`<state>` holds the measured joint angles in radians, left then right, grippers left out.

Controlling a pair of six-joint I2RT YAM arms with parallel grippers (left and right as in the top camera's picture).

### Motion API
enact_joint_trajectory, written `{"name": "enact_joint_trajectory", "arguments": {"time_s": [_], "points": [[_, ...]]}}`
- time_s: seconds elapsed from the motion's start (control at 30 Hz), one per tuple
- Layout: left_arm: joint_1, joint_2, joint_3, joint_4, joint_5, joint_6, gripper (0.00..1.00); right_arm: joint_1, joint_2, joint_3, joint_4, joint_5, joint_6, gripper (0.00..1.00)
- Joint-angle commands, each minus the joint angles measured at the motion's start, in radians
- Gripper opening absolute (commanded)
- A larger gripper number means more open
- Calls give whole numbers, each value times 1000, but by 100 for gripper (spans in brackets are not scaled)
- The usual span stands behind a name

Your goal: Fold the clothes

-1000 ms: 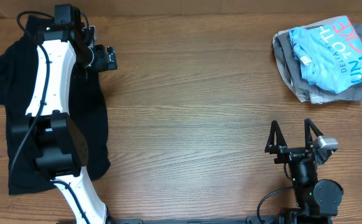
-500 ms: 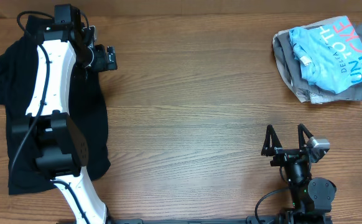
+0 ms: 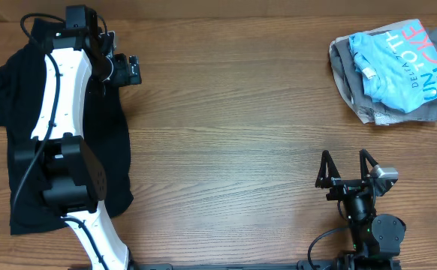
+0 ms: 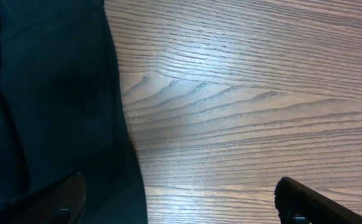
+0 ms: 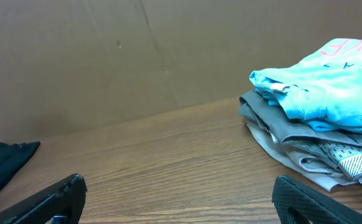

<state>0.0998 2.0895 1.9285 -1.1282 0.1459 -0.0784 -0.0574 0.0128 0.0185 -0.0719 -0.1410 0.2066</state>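
Black shirt [image 3: 112, 154] is spread out flat down the left side of the overhead frame, and the white left arm [image 3: 59, 82] stretches across it toward the upper left corner. The left hand [image 3: 131, 70] sits right at the shirt's upper right edge. In its wrist view the fingers are spread wide, one over the dark fabric at lower left and the other over bare table [image 3: 226, 112] at lower right, with nothing pinched between them. Can't tell whether the fabric-side finger is actually touching the cloth.

The light blue T-shirt [image 3: 395, 64] is way over in the upper right corner, folded, lying on top of the grey garments [image 3: 346, 75] as a small stack — lettering facing up.

The right hand [image 3: 345, 161] is at the lower right of the overhead frame, well apart from that stack, fingers spread and holding nothing. Its wrist view looks along the table at the stack on the right — the blue shirt on top, the grey layers under it.
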Motion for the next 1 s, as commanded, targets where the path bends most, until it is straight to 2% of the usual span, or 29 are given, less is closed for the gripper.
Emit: {"name": "enact_joint_trajectory", "arguments": {"time_s": [0.0, 0.23, 0.37, 0.83, 0.97], "points": [[-5, 14, 4, 3, 1, -11, 100, 2, -10, -11, 5, 9, 4, 100], [-8, -2, 4, 3, 1, -11, 100, 2, -10, -11, 4, 9, 4, 100], [-26, -76, 4, 3, 1, -11, 100, 2, -10, -11, 4, 9, 4, 100], [-61, -623, 4, -1, 0, -11, 100, 2, -10, -11, 4, 9, 4, 100], [-61, -759, 4, -69, -34, -11, 100, 2, -10, -11, 4, 9, 4, 100]]}}
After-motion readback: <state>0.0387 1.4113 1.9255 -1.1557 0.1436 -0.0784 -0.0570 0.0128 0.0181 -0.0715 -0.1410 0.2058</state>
